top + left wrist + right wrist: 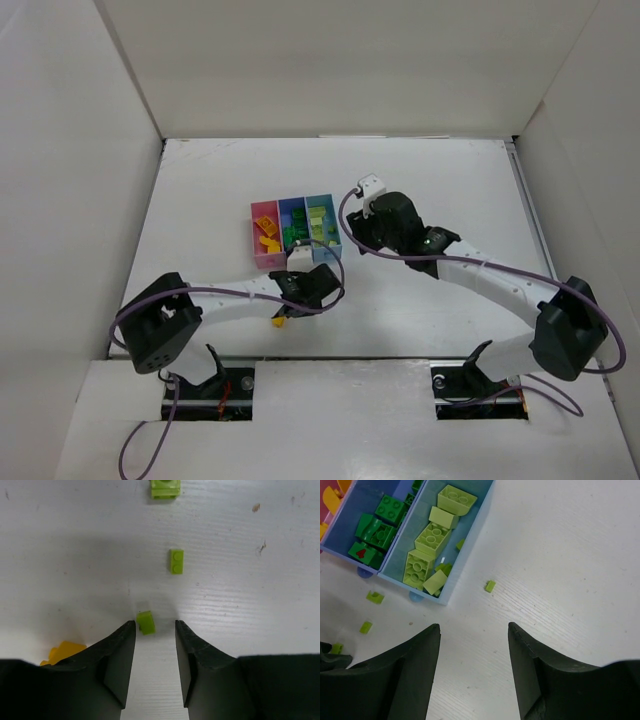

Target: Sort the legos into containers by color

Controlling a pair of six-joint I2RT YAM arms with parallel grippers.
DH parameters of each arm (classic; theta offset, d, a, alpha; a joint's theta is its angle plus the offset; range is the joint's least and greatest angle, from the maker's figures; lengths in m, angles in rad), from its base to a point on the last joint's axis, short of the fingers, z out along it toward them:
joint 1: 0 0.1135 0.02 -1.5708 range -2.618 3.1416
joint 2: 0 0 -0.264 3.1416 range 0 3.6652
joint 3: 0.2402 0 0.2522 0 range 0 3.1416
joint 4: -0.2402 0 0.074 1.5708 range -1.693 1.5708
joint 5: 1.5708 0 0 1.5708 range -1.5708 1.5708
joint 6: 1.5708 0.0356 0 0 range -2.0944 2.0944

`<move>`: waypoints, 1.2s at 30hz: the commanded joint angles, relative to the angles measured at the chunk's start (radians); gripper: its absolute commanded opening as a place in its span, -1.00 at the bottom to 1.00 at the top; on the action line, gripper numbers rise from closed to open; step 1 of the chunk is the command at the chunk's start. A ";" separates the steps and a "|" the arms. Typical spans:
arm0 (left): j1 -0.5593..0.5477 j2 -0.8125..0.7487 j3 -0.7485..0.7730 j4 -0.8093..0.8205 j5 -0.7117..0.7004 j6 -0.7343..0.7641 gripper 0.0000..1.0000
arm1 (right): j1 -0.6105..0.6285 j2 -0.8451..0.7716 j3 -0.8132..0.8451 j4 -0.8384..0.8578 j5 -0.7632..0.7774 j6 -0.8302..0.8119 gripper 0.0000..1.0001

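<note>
Currently, the left gripper has its fingers parted and unclenched. A tiny lime lego sits between their tips, closer to one finger. Two more lime legos lie beyond the tips. The right gripper is spread, grasping nothing; the light blue bin lies ahead of its fingers.

I count three bins joined in a row. Just ahead of my left gripper I see three loose light green bricks, and one yellow brick close beside it. Ahead of my right gripper lies one more small green brick. Five big green bricks sit in the light blue bin.
</note>
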 commanded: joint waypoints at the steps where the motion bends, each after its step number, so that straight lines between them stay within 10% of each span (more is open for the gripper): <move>1: -0.001 0.053 0.014 -0.086 -0.041 -0.049 -0.34 | -0.007 -0.043 -0.009 0.007 0.042 0.024 0.24; 13: -0.021 0.076 0.057 -0.117 -0.041 -0.049 -1.00 | -0.007 -0.070 -0.009 -0.022 0.092 0.024 0.24; 26: 0.058 0.013 0.368 -0.140 -0.239 0.099 -1.00 | -0.114 -0.107 -0.058 -0.022 0.062 0.043 0.26; 36: 0.298 0.093 0.497 0.105 -0.108 0.345 -0.91 | -0.145 -0.067 -0.058 -0.004 0.016 0.006 0.26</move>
